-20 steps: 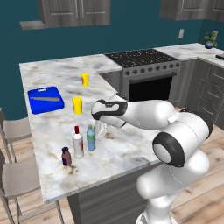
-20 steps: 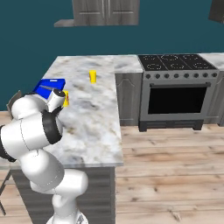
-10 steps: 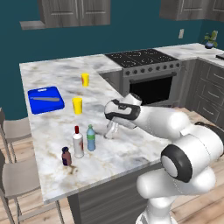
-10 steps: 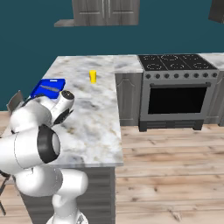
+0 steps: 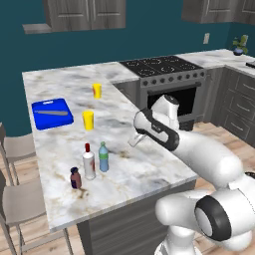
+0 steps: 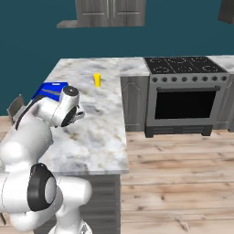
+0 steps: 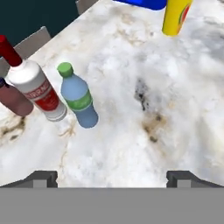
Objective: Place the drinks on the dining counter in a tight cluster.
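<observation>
- Your gripper (image 5: 133, 142) hangs wide open, holding nothing.
- The three drinks (image 5: 89, 165) stand upright, close together on the dining counter (image 5: 149, 174), off to the gripper's left.

We find lettering in one place: the white bottle (image 7: 33, 85) with the red cap carries a red label with white letters, too blurred for us to read. The blue bottle (image 7: 78, 101) wears a plain green band, and we see no text on it.
</observation>
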Tool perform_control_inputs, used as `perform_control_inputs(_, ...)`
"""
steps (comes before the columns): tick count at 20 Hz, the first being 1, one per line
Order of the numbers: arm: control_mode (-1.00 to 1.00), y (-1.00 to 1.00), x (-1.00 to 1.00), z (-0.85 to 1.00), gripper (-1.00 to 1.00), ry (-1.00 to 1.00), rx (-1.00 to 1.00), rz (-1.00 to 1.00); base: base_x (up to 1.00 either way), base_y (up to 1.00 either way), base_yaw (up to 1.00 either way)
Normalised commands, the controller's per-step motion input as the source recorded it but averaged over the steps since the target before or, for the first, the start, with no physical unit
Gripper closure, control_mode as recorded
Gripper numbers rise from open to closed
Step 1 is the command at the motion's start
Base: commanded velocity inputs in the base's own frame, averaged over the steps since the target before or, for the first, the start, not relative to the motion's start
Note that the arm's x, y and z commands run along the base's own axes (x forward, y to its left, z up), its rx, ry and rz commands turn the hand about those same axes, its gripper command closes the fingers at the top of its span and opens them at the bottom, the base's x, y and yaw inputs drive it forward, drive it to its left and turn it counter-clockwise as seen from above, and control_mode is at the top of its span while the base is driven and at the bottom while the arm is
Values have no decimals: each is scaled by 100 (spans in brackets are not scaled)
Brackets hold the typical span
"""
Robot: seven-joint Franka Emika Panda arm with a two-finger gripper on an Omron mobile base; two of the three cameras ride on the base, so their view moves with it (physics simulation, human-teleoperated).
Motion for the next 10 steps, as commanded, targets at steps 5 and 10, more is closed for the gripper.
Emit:
perform_control_inputs(5, -100, -48, -18, 73, -100, 11, 0, -44, 0, 0, 0)
perform_control_inputs(10, -100, -58, -71, 64, -100, 1, 4, -38, 0, 0, 0)
